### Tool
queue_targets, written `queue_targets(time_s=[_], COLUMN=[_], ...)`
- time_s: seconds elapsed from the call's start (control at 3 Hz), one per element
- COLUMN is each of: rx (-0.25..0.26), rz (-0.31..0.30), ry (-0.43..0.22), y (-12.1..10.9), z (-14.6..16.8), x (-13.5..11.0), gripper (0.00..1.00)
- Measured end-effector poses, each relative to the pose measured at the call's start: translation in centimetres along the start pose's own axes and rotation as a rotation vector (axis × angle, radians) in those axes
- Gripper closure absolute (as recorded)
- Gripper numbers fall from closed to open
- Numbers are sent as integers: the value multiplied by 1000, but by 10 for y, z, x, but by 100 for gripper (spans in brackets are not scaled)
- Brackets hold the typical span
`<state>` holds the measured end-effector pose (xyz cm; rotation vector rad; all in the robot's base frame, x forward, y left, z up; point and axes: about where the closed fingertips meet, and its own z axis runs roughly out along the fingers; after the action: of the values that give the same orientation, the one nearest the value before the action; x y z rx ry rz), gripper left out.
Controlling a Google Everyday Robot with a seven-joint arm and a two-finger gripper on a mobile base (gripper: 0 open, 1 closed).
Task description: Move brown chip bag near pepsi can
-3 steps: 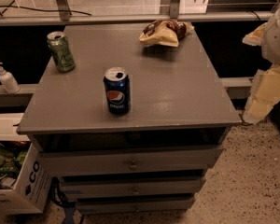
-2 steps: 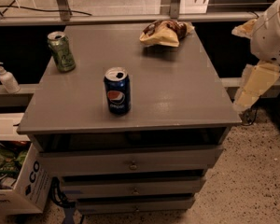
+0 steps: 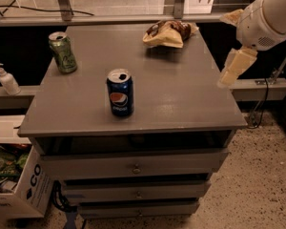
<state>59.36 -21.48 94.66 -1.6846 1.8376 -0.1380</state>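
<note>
The brown chip bag [image 3: 168, 33] lies crumpled at the back of the grey cabinet top [image 3: 181, 94]. The pepsi can [image 3: 120, 92] stands upright near the front middle, dark blue with its round logo facing me. My gripper [image 3: 234, 67] hangs from the white arm [image 3: 267, 18] just beyond the cabinet's right edge, above the top's level. It is to the right of the bag and nearer the front than it, touching nothing, and far right of the can.
A green can [image 3: 63, 52] stands at the back left of the top. A soap pump bottle [image 3: 7, 80] sits on a ledge to the left. A cardboard box [image 3: 19, 190] is on the floor at the lower left. Drawers [image 3: 136, 166] run below the top.
My arm and gripper have moved back and to the left, closer to the cabinet's right edge. The bag and both cans have not moved.
</note>
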Motion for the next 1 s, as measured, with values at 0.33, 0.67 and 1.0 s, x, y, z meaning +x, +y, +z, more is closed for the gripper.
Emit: queue_targets(time_s=[0.33, 0.67, 1.0], rx=[21, 16, 44], rz=[53, 53, 37], ry=[-138, -137, -162], y=[-47, -45, -51], z=[19, 21, 32], x=[-12, -12, -16], gripper=[0, 0, 0])
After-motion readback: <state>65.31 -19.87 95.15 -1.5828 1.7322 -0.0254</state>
